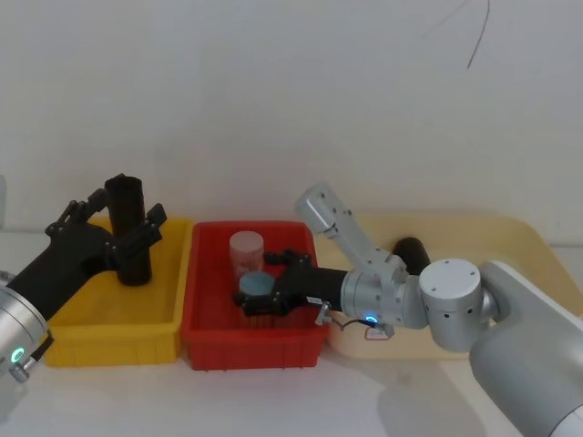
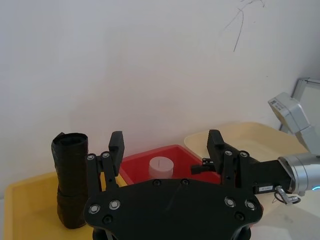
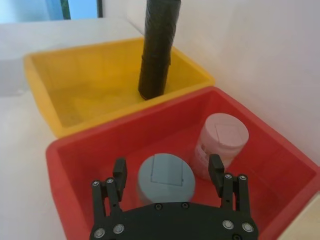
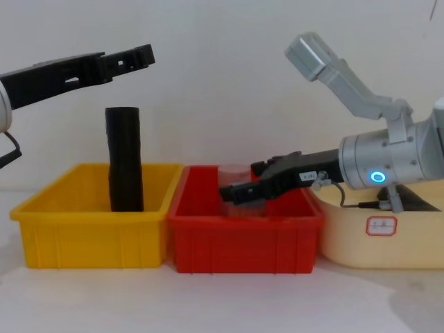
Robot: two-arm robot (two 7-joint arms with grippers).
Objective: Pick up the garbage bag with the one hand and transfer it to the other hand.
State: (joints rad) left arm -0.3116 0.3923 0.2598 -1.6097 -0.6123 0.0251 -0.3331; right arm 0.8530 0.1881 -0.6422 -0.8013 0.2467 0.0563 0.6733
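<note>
**Two grippers open, black roll standing untouched in the yellow bin**

You see the garbage bag (image 1: 129, 229) standing upright in the yellow bin (image 1: 114, 323), toward its back right corner. It is a matte black cylinder, taller than the bin's wall, so its upper half rises clear above the rim in the chest view (image 4: 125, 158). Its surface is wrinkled, with a faint band around the lower part, and the top end looks hollow and slightly ragged in the left wrist view (image 2: 70, 179).

Your left gripper (image 1: 118, 226) reaches in from the left with its black fingers spread wide, one on each side of the roll as the head view shows it. From the chest view the gripper (image 4: 135, 57) sits above the top of the roll and apart from it, so it holds nothing.

Your right gripper (image 1: 278, 284) hangs over the red bin (image 1: 255, 346), fingers also spread wide and holding nothing. Just ahead of it in the right wrist view (image 3: 167, 172) sit a blue-lidded jar (image 3: 166, 176) and, beside that, a pink-lidded jar (image 3: 224, 137), both inside the red bin.

A second black roll (image 1: 412, 252) lies in the beige tray (image 1: 510, 241) on the right, partly hidden behind the right arm
</note>
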